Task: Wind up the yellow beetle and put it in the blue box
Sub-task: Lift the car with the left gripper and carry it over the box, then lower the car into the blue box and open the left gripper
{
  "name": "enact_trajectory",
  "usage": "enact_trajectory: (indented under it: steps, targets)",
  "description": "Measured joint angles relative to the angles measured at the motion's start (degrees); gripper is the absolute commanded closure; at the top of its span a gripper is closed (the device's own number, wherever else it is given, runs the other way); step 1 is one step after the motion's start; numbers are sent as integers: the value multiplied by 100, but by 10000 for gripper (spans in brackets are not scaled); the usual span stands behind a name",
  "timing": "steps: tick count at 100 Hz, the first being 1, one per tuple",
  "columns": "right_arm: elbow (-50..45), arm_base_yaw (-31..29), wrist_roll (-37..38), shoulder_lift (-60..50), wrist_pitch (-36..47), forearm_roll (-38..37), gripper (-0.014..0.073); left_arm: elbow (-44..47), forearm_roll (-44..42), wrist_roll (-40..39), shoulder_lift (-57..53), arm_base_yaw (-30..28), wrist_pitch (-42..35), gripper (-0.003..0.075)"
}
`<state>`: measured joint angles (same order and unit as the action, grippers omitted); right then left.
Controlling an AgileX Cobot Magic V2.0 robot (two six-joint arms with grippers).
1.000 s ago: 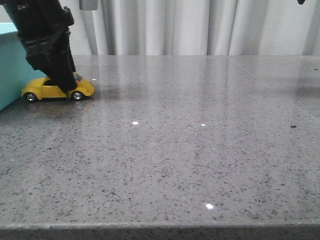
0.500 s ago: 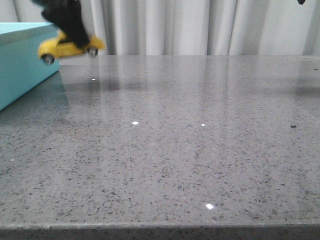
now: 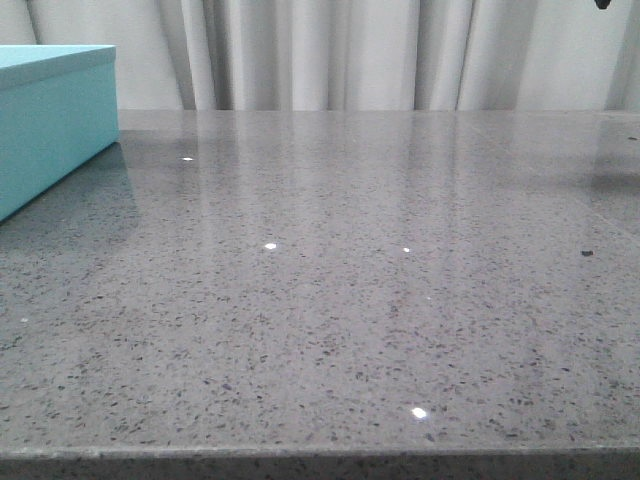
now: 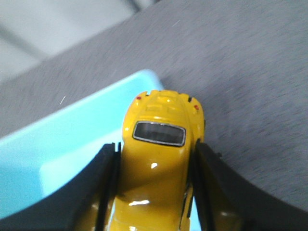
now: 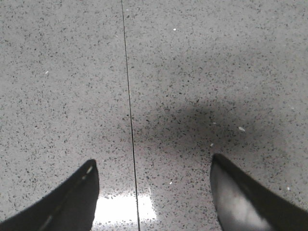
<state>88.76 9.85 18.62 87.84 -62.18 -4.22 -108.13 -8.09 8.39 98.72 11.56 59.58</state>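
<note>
My left gripper (image 4: 156, 154) is shut on the yellow beetle (image 4: 159, 159), its black fingers (image 4: 96, 192) pressed on both sides of the car's body. It holds the car in the air above a corner of the blue box (image 4: 53, 154). In the front view the blue box (image 3: 50, 120) stands at the far left; the left gripper and the beetle are out of that view. My right gripper (image 5: 151, 166) is open and empty above the bare grey stone table (image 5: 192, 72).
The speckled grey tabletop (image 3: 350, 280) has a thin seam (image 5: 129, 110) running under the right gripper. A pale curtain (image 3: 350, 50) hangs behind the table. A small dark speck (image 3: 587, 253) lies at the right.
My left gripper lifted the yellow beetle off the table beside the box, carried it up and left, and both have left the front view.
</note>
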Motion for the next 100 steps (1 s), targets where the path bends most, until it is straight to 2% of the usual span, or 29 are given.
enact_trajectory:
  steps: [27,47,100]
  targets:
    - [0,0,0,0,11,0,96,0,-167,-347,0,-1042,861,692]
    - [0,0,-9,0,56,23,96,0,12,-396,247,-1523,1215,692]
    - [0,0,-22,0,98,46,96,11,735,-543,1398,-1643,1218,691]
